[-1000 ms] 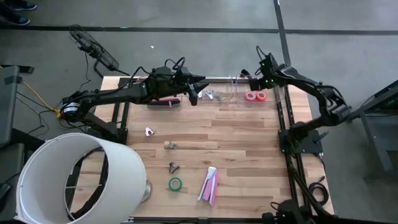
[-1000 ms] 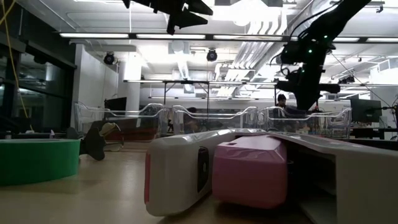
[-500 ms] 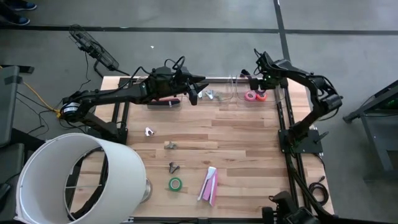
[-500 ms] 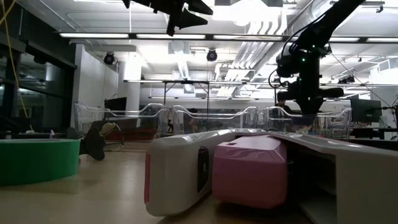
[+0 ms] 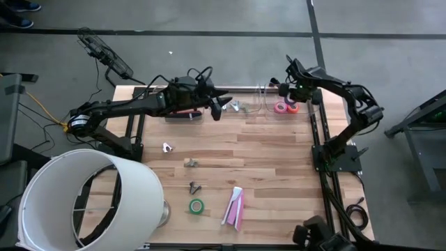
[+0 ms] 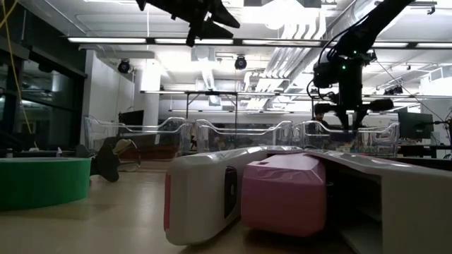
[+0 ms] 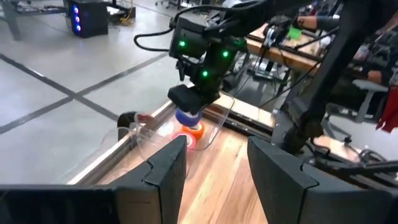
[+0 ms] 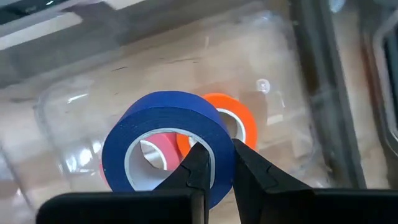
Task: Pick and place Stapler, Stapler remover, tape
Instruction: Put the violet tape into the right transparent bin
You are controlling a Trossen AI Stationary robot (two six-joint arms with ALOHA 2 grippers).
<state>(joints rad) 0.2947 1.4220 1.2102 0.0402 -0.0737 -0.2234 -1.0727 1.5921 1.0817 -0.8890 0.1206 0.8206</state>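
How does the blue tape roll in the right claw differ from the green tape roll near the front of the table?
The blue ring-shaped tape roll is pinched on its wall by the shut right claw, held over a clear plastic bin; the green ring-shaped tape roll lies flat on the wooden table, untouched. Blue hangs beside orange and pink rolls; green lies apart from those. Both are small rings with open cores.

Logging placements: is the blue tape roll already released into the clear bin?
No, held. The right claw is shut on the blue tape roll's wall, above the clear bin with the orange roll.
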